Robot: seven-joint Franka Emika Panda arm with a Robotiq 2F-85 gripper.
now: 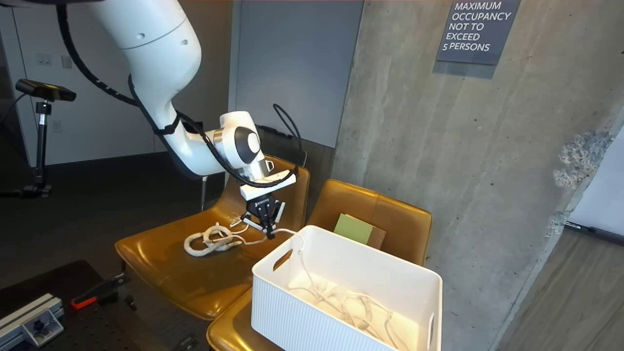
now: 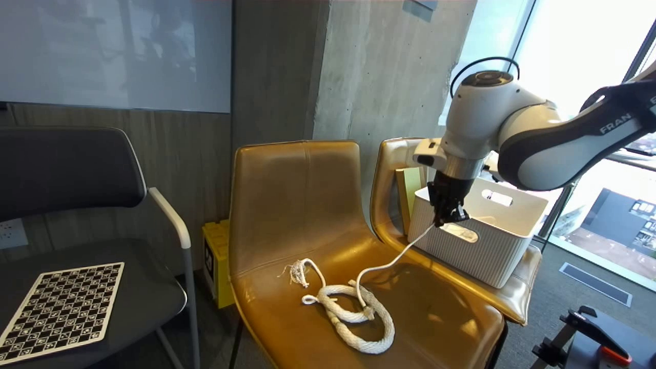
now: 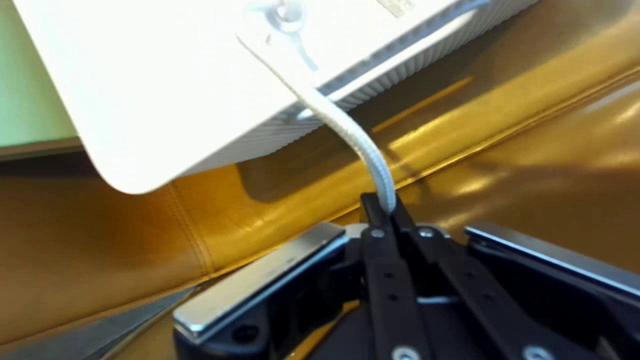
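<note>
My gripper (image 3: 385, 204) is shut on a thin white cord (image 3: 350, 132), which rises from between the fingertips and curves over the rim of a white bin (image 3: 125, 100). In an exterior view the gripper (image 1: 271, 235) is just outside the bin's near corner, pointing down. From it the cord (image 2: 394, 261) slopes back to a thick white rope coil (image 2: 366, 346) on the seat of a brown leather chair (image 2: 294, 200). A frayed end (image 2: 298, 272) lies behind the coil. Inside the ribbed bin (image 1: 292, 307) more white cord (image 1: 365, 307) lies tangled on the bottom.
A second brown chair (image 1: 404, 219) bears the bin, with a green and brown block (image 1: 353, 228) against its backrest. A concrete wall (image 1: 438, 146) stands behind. To the side are a dark chair with a checkered board (image 2: 61, 307), a yellow box (image 2: 220, 261) and a camera stand (image 1: 41, 141).
</note>
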